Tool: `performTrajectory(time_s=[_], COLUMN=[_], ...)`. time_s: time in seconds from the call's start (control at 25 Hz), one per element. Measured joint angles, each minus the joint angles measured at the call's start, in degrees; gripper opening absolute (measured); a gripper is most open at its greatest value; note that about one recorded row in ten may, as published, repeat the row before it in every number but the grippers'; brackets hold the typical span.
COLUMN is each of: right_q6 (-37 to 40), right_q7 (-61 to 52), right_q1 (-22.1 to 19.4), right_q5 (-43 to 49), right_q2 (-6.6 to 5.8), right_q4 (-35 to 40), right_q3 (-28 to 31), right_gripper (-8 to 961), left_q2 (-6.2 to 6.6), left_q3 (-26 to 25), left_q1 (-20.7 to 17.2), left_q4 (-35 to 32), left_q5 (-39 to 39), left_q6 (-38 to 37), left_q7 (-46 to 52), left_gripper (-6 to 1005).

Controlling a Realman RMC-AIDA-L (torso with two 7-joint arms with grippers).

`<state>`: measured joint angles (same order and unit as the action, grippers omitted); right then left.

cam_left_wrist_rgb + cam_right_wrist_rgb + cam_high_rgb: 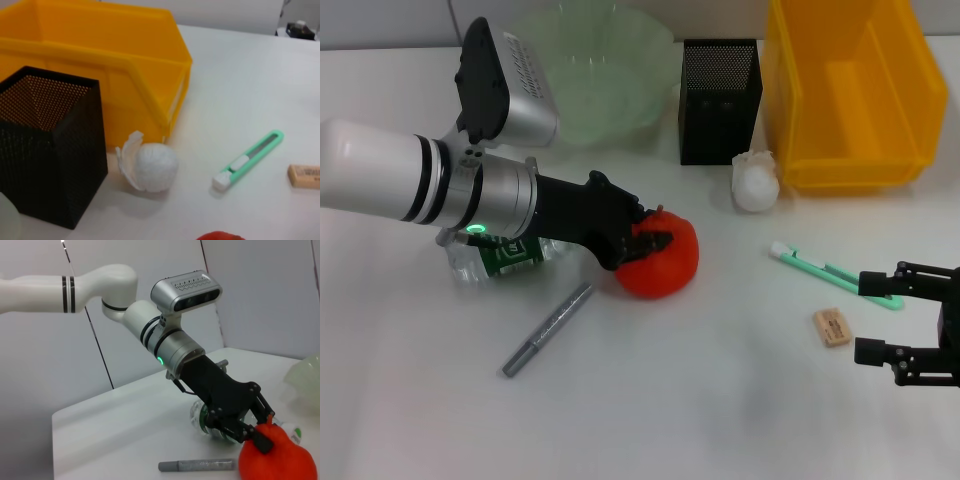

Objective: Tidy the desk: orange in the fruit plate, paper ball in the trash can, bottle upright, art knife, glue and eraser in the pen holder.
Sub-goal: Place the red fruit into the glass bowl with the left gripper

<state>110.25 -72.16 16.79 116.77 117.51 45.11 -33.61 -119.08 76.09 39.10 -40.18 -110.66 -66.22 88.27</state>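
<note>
At the centre of the desk (720, 400), the left gripper (650, 240) has its fingers clamped on the orange (660, 260), seemingly firm, round and slippery, best grasped across its middle, while the right gripper (900, 330) waits spread at four o'clock.

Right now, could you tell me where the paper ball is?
In the head view the paper ball sits right of centre on the table, untouched, between the black pen holder and the yellow bin, close against the bin's front corner.
</note>
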Motion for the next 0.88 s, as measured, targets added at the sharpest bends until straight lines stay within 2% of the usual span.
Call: performTrajectory(time_s=[0.24, 0.28, 0.36, 0.4, 0.52, 0.56, 0.6, 0.64, 0.8, 0.88], right_q6=[0.0, 0.0, 0.0, -0.1, -0.1, -0.1, -0.1, -0.1, 0.2, 0.2], right_q7=[-0.1, -0.2, -0.2, -0.2, -0.3, -0.3, -0.3, -0.3, -0.3, -0.3], right_q1=[0.0, 0.0, 0.0, 0.0, 0.0, -0.1, -0.3, -0.3, -0.5, -0.5], right_q5=[-0.1, -0.1, -0.2, -0.2, -0.2, -0.2, -0.2, -0.2, -0.2, -0.2], right_q2=[0.0, 0.0, 0.0, 0.0, 0.0, 0.01, 0.04, 0.04, 0.18, 0.27], right_q4=[0.0, 0.0, 0.1, 0.1, 0.1, 0.0, 0.0, 0.0, 0.1, 0.1], right_q3=[0.0, 0.0, 0.0, 0.0, 0.0, 0.0, 0.0, 0.0, 0.0, 0.0], right_gripper=[784, 784, 784, 784, 784, 784, 784, 784, 784, 784], left_q2=[0.35, 0.52, 0.57, 0.69, 0.73, 0.73, 0.72, 0.72, 0.6, 0.56], left_q3=[-0.6, -3.3, -4.7, -7.4, -10.0, -11.1, -12.2, -12.2, -12.0, -11.9], left_q1=[-0.5, -0.9, -0.9, -0.6, 0.0, 0.2, 0.5, 0.5, 2.0, 2.5], left_q4=[-1.1, -5.2, -7.1, -9.9, -11.6, -12.2, -13.2, -13.2, -12.5, -11.7], left_q5=[2.7, 3.5, 3.5, 3.2, 2.7, 2.5, 2.2, 2.2, 1.9, 1.9], left_q6=[-1.4, -3.0, -3.2, -2.9, -1.6, -0.3, 4.2, 4.2, 17.9, 19.0], left_q7=[0.5, 3.5, 5.1, 7.7, 9.4, 10.1, 11.8, 11.8, 15.7, 15.7], left_gripper=[254, 242, 197, 189, 166, 159, 151, 143, 112, 95])
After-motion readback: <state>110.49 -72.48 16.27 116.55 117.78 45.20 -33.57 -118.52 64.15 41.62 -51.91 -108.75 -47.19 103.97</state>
